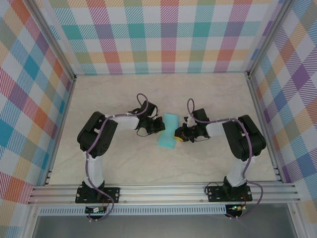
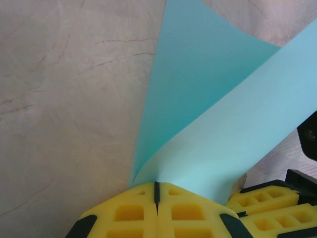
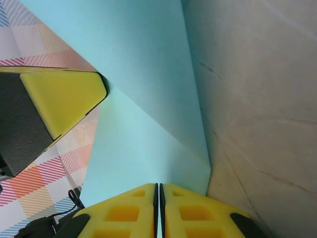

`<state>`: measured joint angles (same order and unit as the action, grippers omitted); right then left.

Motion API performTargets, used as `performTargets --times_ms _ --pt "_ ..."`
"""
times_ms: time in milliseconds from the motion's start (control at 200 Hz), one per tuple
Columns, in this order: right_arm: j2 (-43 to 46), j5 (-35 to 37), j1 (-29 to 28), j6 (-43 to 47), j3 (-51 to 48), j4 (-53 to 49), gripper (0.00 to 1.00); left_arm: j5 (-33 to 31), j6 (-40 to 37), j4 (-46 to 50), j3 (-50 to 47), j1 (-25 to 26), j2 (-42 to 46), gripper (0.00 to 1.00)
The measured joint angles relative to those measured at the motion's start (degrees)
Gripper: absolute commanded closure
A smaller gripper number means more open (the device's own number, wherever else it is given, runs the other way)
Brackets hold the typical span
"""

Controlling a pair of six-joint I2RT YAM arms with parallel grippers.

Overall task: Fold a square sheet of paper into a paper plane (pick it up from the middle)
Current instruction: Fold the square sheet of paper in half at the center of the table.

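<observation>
Thin, light and floppy, likely to bow or crease under any pull, the square sheet of paper (image 1: pixel 169 130) was at the middle of the table (image 1: pixel 124 94), its left side clamped by the left gripper (image 2: pixel 156 191) and its right side by the right gripper (image 3: pixel 159 191).

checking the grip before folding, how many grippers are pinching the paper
2. The left gripper is shut on the paper at its left side; the right gripper is shut on its right side, opposite.
</observation>
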<state>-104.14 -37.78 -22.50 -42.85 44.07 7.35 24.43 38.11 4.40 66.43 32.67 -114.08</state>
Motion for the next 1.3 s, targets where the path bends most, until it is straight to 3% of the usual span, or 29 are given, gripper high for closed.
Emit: performTargets --times_ms 300,835,1300 --pt "5.0 0.2 -2.0 -0.4 -0.5 -0.5 0.87 0.0 0.0 0.0 0.0 0.0 0.0 1.00" --pt "3.1 1.2 -2.9 -0.8 -4.2 1.3 0.87 0.0 0.0 0.0 0.0 0.0 0.0 1.00" --pt "7.8 1.8 -5.3 -1.3 -6.9 3.2 0.88 0.0 0.0 0.0 0.0 0.0 0.0 1.00"
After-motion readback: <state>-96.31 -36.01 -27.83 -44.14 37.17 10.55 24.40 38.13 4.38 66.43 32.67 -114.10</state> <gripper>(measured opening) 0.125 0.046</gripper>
